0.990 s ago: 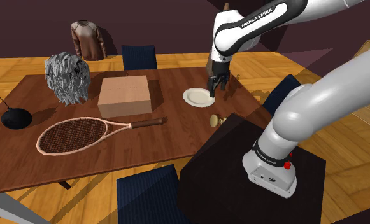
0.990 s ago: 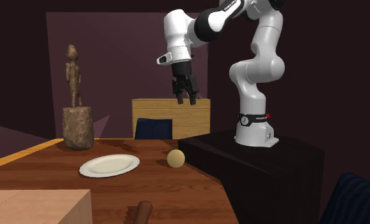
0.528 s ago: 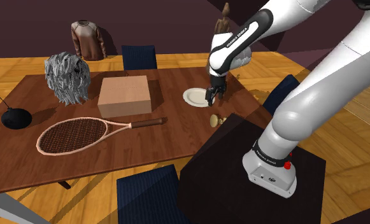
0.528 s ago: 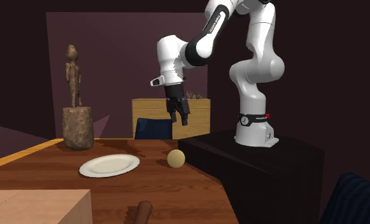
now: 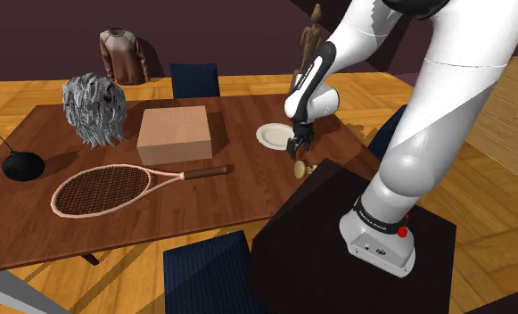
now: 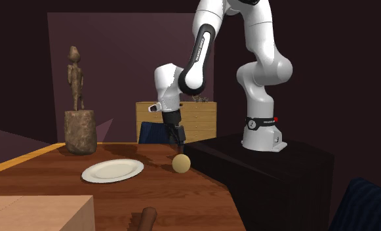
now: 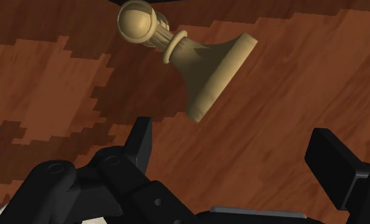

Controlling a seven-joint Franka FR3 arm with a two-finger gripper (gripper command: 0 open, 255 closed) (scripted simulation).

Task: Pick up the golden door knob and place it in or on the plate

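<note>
The golden door knob (image 5: 302, 168) (image 6: 180, 163) lies on its side on the dark wooden table (image 5: 114, 218), close to the edge by the stand. In the wrist view the knob (image 7: 183, 56) rests on the wood just beyond the fingertips, its round head and flared base both in sight. My black gripper (image 5: 298, 150) (image 6: 179, 139) (image 7: 237, 149) hangs open just above the knob, fingers pointing down and apart, nothing between them. The white plate (image 5: 275, 136) (image 6: 113, 170) lies flat on the table beside the knob, a short way from the gripper.
A tan box (image 5: 174, 130), a racket (image 5: 114, 186), a grey shaggy object (image 5: 94, 108) and a black round thing (image 5: 21, 165) share the table. A wooden figure on a stump (image 6: 79, 115) stands near the far edge. Blue chairs (image 5: 194, 78) surround it; the dark stand (image 5: 355, 241) abuts the knob's side.
The arm has swung down and toward the stand. The gripper dropped from higher up to just over the knob, staying open. Knob and plate have not moved.
</note>
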